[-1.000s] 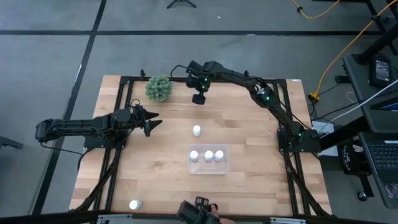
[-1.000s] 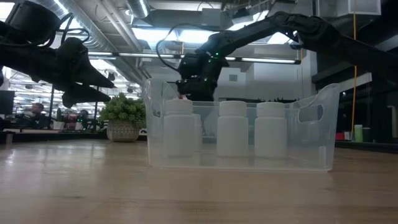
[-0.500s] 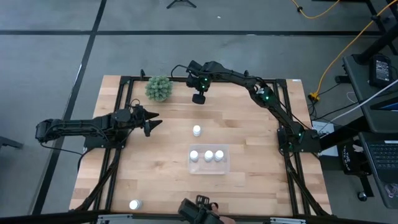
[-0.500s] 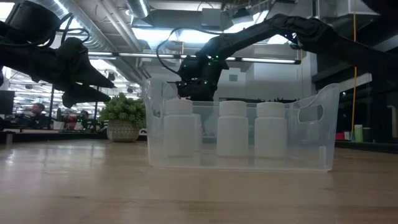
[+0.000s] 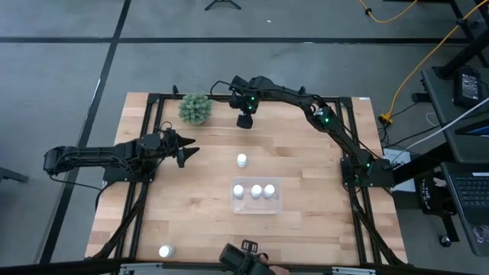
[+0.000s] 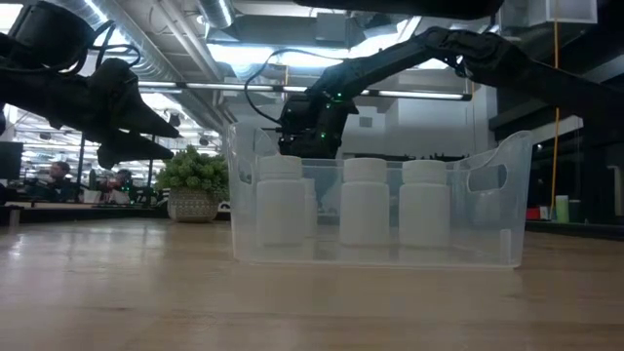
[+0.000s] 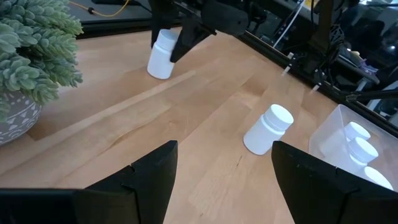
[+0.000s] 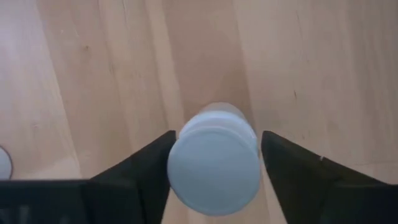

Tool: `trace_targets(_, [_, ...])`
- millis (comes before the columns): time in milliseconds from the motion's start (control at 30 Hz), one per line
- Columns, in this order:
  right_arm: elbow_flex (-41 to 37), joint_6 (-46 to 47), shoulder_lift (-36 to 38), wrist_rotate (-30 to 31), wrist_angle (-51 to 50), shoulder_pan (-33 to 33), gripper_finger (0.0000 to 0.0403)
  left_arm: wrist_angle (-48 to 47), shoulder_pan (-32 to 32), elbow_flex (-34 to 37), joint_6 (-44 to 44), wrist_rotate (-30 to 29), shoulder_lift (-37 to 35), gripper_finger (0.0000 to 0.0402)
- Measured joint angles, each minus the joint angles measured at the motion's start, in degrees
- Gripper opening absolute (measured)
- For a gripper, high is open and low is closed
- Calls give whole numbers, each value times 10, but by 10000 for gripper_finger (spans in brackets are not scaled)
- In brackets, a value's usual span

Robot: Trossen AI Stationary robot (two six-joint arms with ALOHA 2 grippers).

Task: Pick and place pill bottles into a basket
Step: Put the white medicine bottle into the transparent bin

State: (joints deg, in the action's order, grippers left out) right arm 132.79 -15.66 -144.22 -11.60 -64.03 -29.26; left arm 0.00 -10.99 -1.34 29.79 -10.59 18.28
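Observation:
My right gripper (image 5: 244,120) reaches to the table's far side, right of the plant, and is closing on a white pill bottle (image 7: 160,56). My left gripper (image 5: 186,151) hovers open over the left side of the table, holding nothing. Another pill bottle (image 5: 241,160) stands on its base mid-table, just beyond the basket. The basket (image 5: 257,207) is a clear tray holding three upright bottles (image 6: 366,200). One more bottle (image 5: 165,250) stands near the front left corner. My right gripper has the bottle's body below the cap between its two fingers (image 8: 149,171), one on each side. The fingers come from above, pointing steeply down. The bottle stands upright with its base on the table (image 7: 155,73).
A bushy green plant (image 5: 195,108) in a patterned pot stands at the far left, close beside my right gripper. Black frame rails (image 5: 145,137) run along the table's sides. Bare wood lies between the plant and the basket.
My right gripper is closing on the far pill bottle while staying over the same spot. The bottle stands where it was.

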Motion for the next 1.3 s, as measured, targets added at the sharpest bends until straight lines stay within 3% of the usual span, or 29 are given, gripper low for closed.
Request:
trace_targets(133, [0,0,0,-3,0,0,172,0,0,0,0,0,0,253])
trace_targets(367, [0,0,1,-16,-12,4,171,0,0,0,0,2,0,253])
trace_targets(600, [22,-28,19,-16,-110,23,171,-2,0,0,-6,17,0,253])
trace_targets(1000, [15,8,189,-9,-162,71,171,-4,0,0,-36,34,0,253])
trace_targets(1200, [15,62,274,-6,-176,140,171,-6,0,0,-59,47,1,253])
trace_targets(1300, [15,84,306,28,-172,196,171,-7,0,0,-77,55,3,253])
